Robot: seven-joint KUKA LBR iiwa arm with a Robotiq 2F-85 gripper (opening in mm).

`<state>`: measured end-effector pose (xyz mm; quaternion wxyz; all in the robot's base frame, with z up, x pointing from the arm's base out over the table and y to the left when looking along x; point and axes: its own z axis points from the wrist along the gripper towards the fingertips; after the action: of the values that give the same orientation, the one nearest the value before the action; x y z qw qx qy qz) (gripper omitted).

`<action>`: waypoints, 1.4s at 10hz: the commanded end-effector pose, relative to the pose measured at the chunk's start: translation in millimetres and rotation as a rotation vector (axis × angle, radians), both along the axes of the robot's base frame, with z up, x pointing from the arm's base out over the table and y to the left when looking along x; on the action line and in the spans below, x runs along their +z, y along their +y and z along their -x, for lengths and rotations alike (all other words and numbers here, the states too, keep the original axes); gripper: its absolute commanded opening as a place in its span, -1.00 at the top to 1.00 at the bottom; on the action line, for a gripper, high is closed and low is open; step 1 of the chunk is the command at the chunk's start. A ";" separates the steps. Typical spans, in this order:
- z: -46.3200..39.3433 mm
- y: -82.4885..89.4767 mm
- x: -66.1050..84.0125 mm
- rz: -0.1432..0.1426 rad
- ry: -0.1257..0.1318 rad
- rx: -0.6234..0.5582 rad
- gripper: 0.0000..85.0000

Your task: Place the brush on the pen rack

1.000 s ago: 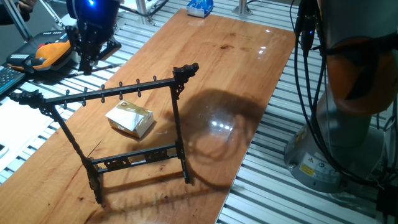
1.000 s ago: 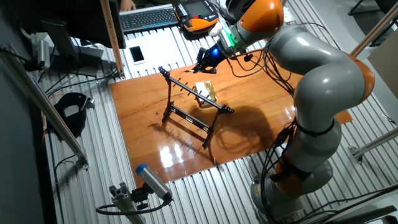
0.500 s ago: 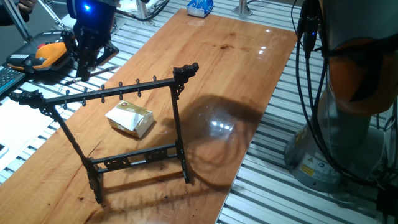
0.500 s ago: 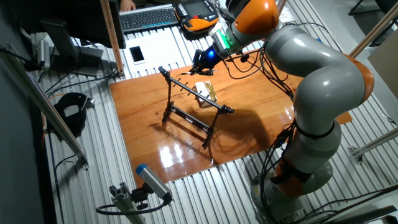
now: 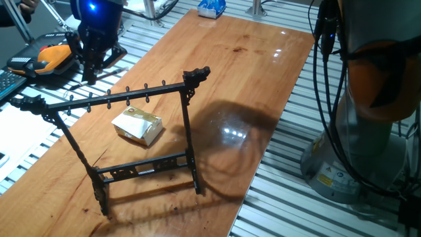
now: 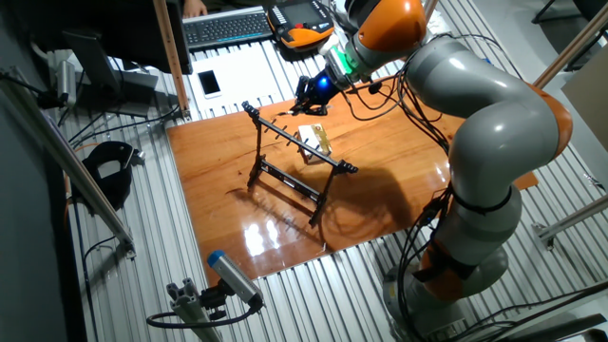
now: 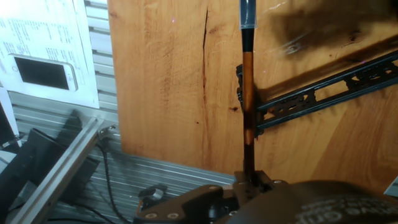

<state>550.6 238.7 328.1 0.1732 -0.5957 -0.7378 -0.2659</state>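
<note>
Gripper holding the brush above the far end of the rack.

From the left: the gripper (image 5: 87, 66) hangs above and behind the left end of the rack (image 5: 125, 135), its fingers closed on the brush (image 7: 247, 93), which in the hand view runs straight out from the fingers across the rack's end. A tan box (image 5: 137, 125) lies on the table (image 5: 243, 72) behind the rack's middle. Right of the rack, the arm's base stands beside the table.

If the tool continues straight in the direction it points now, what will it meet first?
Probably the pen rack: in the hand view the brush held by the tool crosses the rack's bar, with the table beyond. Depth is unclear.
</note>
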 end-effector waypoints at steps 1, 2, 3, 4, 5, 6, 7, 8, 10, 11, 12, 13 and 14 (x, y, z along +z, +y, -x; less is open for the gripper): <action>1.6 0.1 -0.4 0.001 -0.001 0.001 1.00; 2.5 1.3 -1.8 0.005 -0.003 0.004 1.00; 3.6 1.0 -3.5 0.005 -0.006 0.005 1.00; 4.2 0.9 -4.6 0.006 -0.009 0.007 1.00; 4.2 0.8 -4.7 0.006 -0.009 0.007 1.00; 4.3 0.7 -4.7 0.009 -0.011 0.009 1.00; 4.5 0.6 -4.5 0.014 -0.012 0.011 1.00; 5.2 0.5 -4.5 0.017 -0.015 0.015 1.00; 6.8 1.1 -5.4 0.018 -0.022 0.024 1.00; 7.5 1.8 -6.2 0.021 -0.026 0.028 1.00; 7.8 2.4 -6.5 0.026 -0.032 0.030 1.00; 8.1 2.8 -6.7 0.033 -0.035 0.035 1.00; 8.3 3.3 -7.0 0.034 -0.037 0.035 1.00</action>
<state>542.2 242.1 321.0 0.1539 -0.5804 -0.7559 -0.2611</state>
